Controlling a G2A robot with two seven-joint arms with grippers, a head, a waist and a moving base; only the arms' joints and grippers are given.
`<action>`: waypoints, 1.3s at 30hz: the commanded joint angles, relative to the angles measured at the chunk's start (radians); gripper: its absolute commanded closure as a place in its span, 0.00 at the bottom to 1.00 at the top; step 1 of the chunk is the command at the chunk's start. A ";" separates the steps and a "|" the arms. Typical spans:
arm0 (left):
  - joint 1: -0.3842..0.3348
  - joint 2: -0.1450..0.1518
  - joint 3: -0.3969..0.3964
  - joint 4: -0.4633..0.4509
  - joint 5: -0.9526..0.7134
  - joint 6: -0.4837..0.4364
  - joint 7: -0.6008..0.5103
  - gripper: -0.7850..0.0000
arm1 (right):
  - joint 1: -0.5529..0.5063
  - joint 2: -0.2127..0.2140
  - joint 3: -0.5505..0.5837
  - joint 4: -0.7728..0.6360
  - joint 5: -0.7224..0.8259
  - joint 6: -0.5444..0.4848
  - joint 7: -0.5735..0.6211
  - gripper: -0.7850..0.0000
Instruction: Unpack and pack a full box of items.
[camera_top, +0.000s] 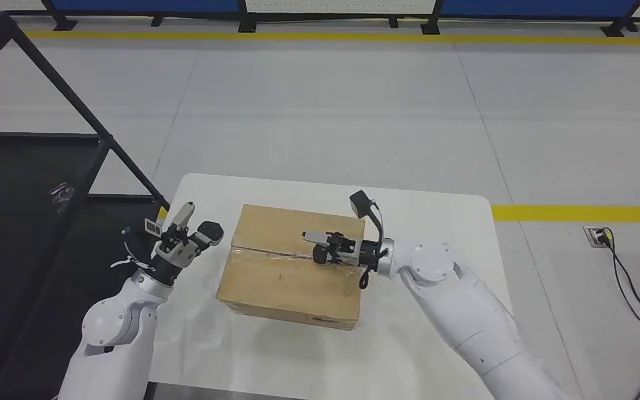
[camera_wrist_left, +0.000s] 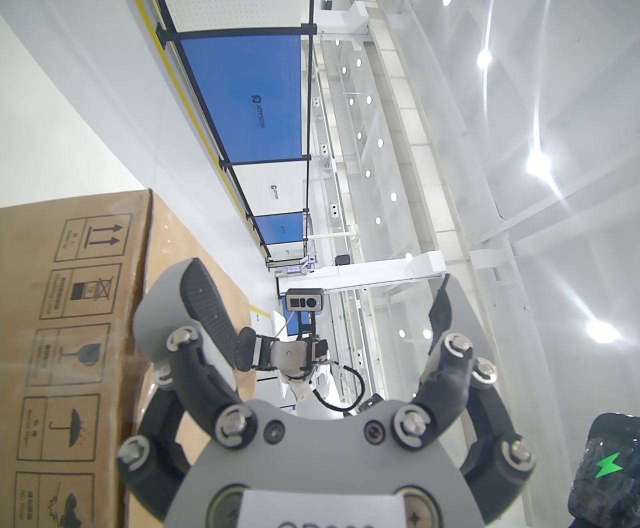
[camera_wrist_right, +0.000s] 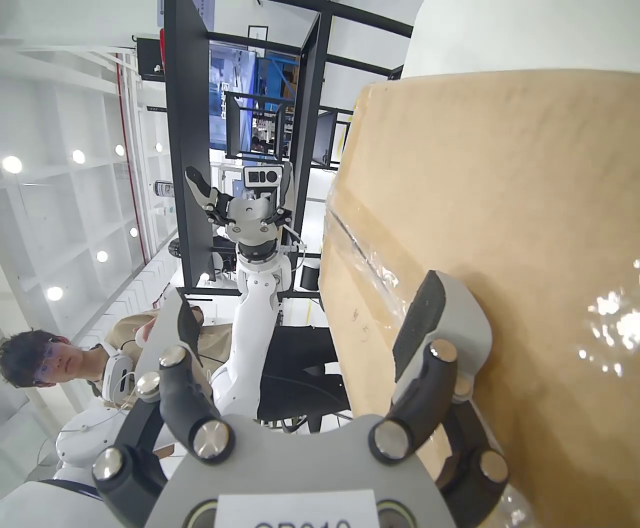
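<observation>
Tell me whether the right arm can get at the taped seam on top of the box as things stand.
Probably yes. The right gripper is open over the top of the closed box, close beside the taped seam, and nothing lies between them.

Matt cardboard box (camera_top: 290, 268), glossy tape (camera_wrist_right: 372, 260)

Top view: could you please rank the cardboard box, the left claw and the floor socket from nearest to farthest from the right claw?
1. cardboard box, directly beneath the right claw.
2. left claw, beside the box's opposite end.
3. floor socket, beyond the table.
</observation>
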 joint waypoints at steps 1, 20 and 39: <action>0.001 0.001 0.000 0.001 0.000 -0.001 0.002 0.00 | -0.028 0.013 0.027 -0.038 -0.013 0.011 0.026 0.00; 0.005 0.009 0.025 -0.026 0.008 0.006 0.022 0.00 | -0.253 0.098 0.256 -0.273 -0.080 0.045 0.038 0.00; 0.005 0.018 0.046 0.009 0.063 0.024 0.059 0.00 | -0.343 0.130 0.342 -0.308 -0.053 0.035 0.053 0.00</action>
